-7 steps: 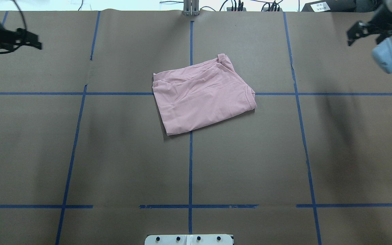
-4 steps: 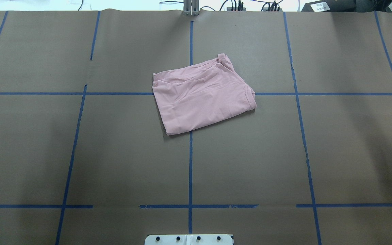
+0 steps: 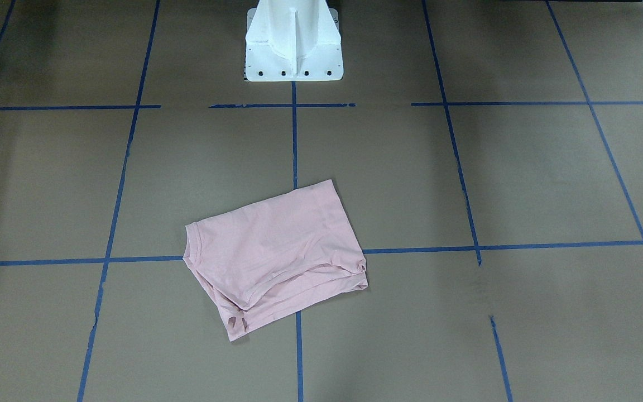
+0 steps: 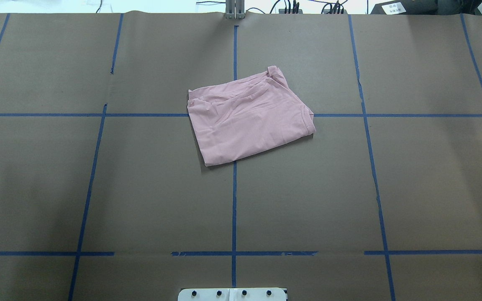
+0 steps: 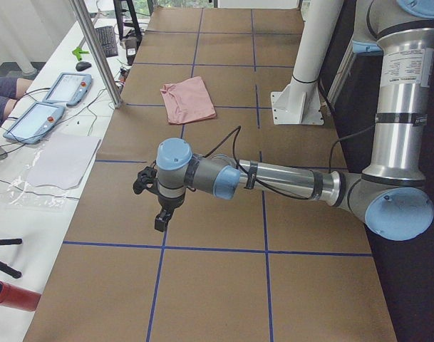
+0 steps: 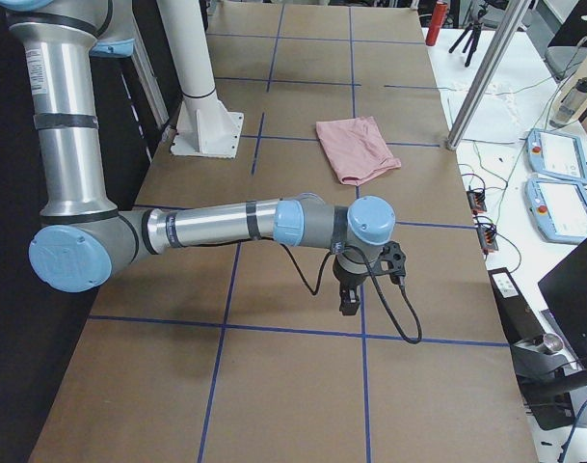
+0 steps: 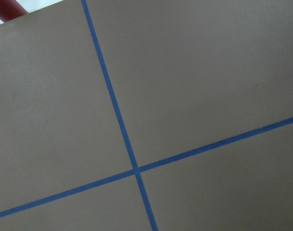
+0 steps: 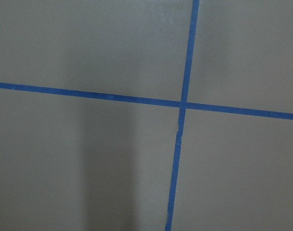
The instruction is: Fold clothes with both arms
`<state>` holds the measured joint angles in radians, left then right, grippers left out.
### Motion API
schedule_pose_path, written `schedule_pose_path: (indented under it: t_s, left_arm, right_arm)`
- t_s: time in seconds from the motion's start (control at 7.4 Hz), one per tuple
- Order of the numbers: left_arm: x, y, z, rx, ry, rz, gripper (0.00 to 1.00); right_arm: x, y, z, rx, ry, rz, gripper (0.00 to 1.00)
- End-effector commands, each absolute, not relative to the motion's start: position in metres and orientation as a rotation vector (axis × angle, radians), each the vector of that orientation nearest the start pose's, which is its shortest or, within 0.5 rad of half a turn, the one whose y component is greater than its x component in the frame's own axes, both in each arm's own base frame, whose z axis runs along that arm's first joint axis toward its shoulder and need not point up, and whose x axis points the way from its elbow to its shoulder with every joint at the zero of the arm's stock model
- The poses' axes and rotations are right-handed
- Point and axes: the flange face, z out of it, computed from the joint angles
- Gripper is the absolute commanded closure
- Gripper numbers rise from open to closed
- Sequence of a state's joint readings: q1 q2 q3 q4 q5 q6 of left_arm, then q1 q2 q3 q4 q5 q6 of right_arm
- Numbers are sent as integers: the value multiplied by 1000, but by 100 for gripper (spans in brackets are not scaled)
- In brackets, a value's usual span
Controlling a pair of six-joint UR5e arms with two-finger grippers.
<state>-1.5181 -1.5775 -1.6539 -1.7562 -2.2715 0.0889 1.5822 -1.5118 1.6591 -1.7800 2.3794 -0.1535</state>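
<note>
The pale pink T-shirt (image 4: 249,121) lies folded into a rough rectangle at the table's middle, plain side up, a stitched hem at the right edge. It also shows in the front view (image 3: 277,251) and both side views (image 5: 189,98) (image 6: 359,147). My left gripper (image 5: 159,214) hangs over bare table far from the shirt, near the table's left end. My right gripper (image 6: 349,299) hangs likewise near the right end. Neither shows in the overhead or front views, so I cannot tell whether they are open or shut. Both wrist views show mostly brown paper and blue tape.
The white pedestal base (image 3: 292,39) stands at the robot's side of the table. Blue tape lines (image 4: 234,200) grid the brown paper. A metal post (image 5: 95,50) and teach pendants (image 5: 63,89) stand on the operators' side, and a red object (image 5: 10,296) lies there.
Both grippers were at the overhead view's far left and right corners 0.9 s ago; they have since left that view. The shirt has not moved.
</note>
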Motion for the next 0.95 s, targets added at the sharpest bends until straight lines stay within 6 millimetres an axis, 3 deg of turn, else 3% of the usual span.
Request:
schedule_pose_path:
  t_s: [0.0,0.14,0.27,0.81]
  left_arm:
    - [-40,-510,627,243,702,231,0]
    - [-40,-507,630,203,702,216,0]
    - [-40,-506,619,172,705,206,0]
    - [-41,-503,623,174,704,212,0]
  right_arm:
    - [68,-503,613,-4,-797,-98,0]
    - [68,-497,624,-27,-799,-87,0]
    - [68,-491,638,-53,-805,-77,0]
    - [68,-487,642,-64,-807,-66,0]
